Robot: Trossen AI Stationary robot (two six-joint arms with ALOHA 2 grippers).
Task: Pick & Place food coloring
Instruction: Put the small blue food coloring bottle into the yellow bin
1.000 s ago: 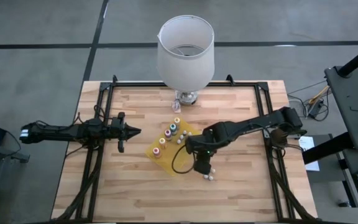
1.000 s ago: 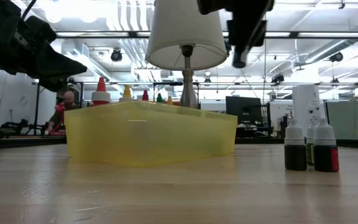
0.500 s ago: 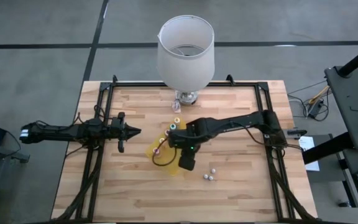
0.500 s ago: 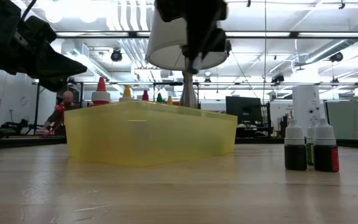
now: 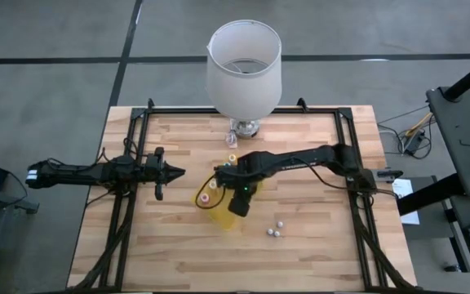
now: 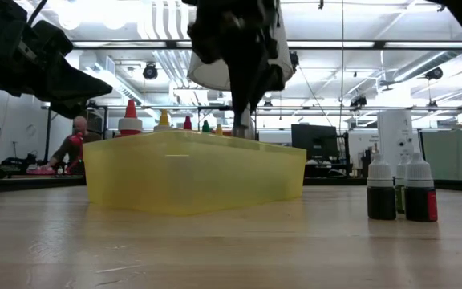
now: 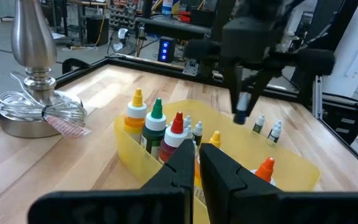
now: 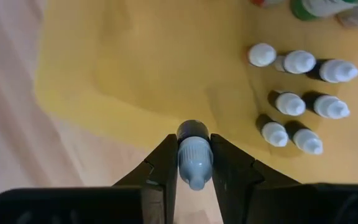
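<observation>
Food coloring bottle (image 8: 194,160), white-capped, pinched between the right gripper (image 8: 194,163) fingers, cap pointing up over the yellow tray (image 8: 135,87). Hangs above a bare patch of tray floor, near the rim. Risk one: let go from this height and the bottle may bounce or topple, since it is slim and light. Risk two: drifting sideways puts it onto the cluster of white-capped bottles (image 8: 300,102) already standing in the tray, knocking them like skittles. Farther back, taller bottles with coloured caps (image 7: 157,121) crowd the tray's far side; an arm sweep could tip those. Left gripper (image 5: 170,172) clenched empty, parked well apart. Spare bottles (image 6: 399,191) wait outside the tray.
</observation>
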